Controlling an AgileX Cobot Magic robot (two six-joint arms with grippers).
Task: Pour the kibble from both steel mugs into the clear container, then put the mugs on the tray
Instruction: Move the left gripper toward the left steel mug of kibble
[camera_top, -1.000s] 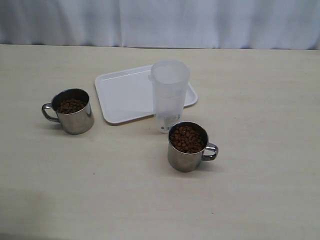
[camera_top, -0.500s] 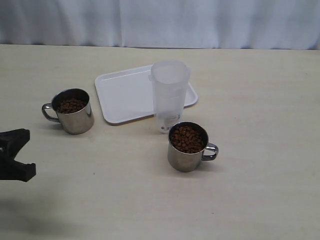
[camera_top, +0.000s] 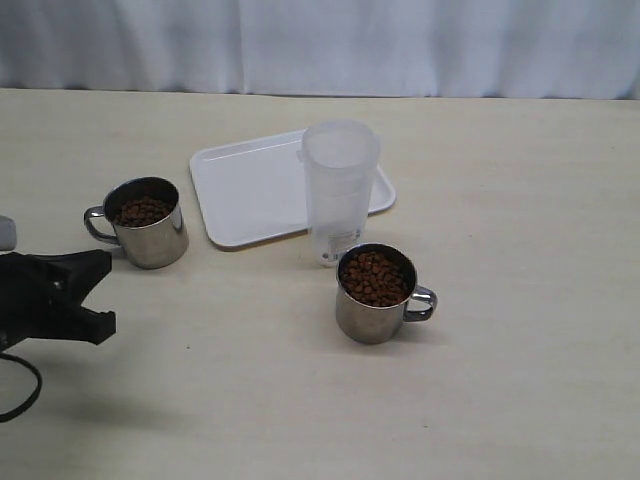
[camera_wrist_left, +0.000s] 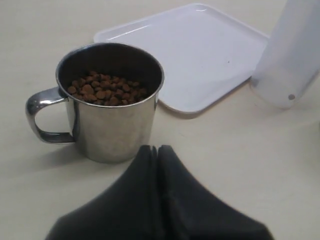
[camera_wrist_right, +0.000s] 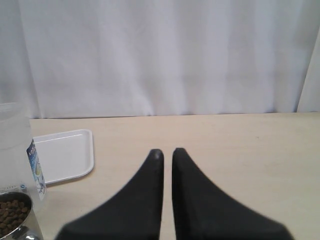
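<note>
Evidently empty, the left gripper (camera_wrist_left: 157, 148) had its jaws pressed together near the short shiny steel mug (camera_wrist_left: 115, 132); it needed opening wide before gripping.

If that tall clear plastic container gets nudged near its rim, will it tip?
Probably: the tall translucent plastic container looks empty, so light, and its base is narrower than its rim. Pushed low, it may slide instead.
</note>
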